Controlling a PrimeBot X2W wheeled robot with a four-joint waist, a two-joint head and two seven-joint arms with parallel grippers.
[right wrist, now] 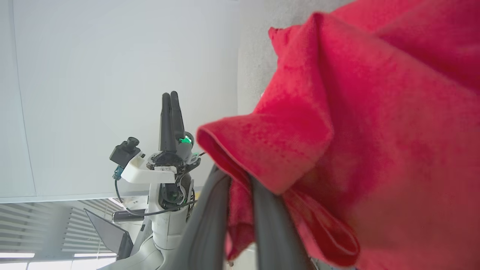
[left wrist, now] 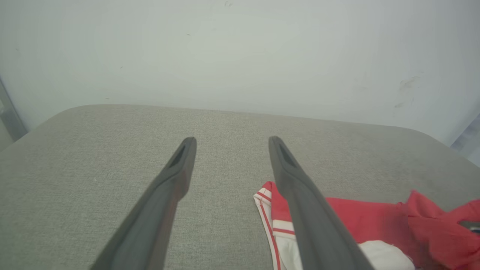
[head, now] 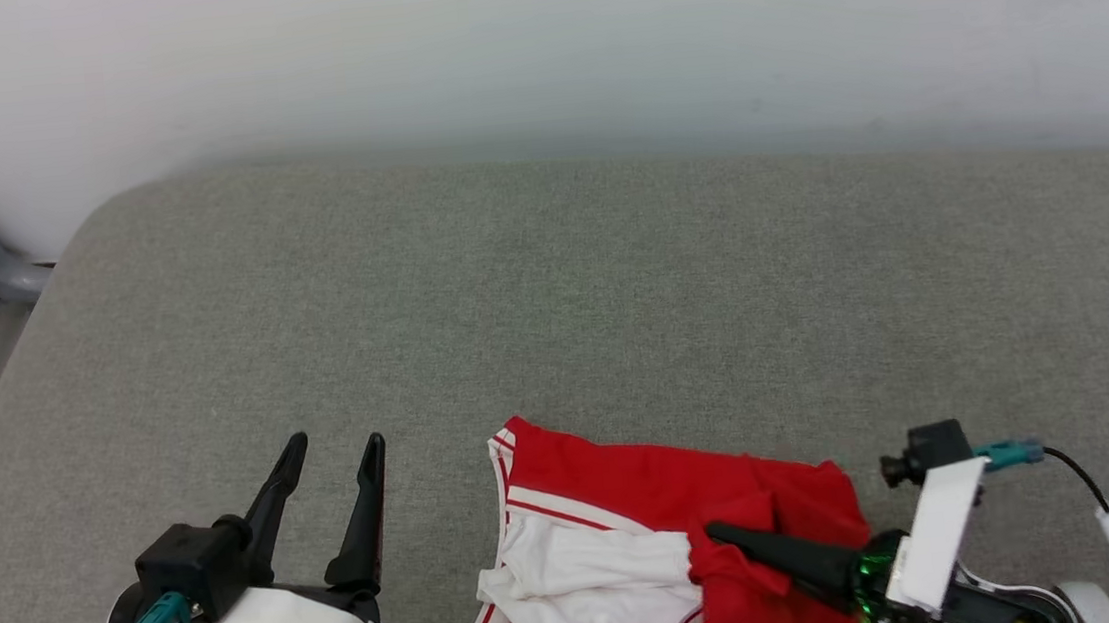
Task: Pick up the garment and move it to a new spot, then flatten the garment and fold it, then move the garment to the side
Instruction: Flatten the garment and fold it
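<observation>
Pinching 1 red fold, the right claw is clamped on the garment, bunched at the near edge of the grey padded surface. Its free striped edge lies just right of the left claw, spread wide, empty, and judged nearer.

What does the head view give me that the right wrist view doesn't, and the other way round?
Head view: the garment lying on the grey cushion, its white panel and striped trim facing up, and the left gripper with fingers spread, beside the garment and apart from it. Right wrist view: a red fold pinched between the right fingers, with slatted grey panels behind. Shared: red fabric, the left gripper, the cushion, the pale wall.
</observation>
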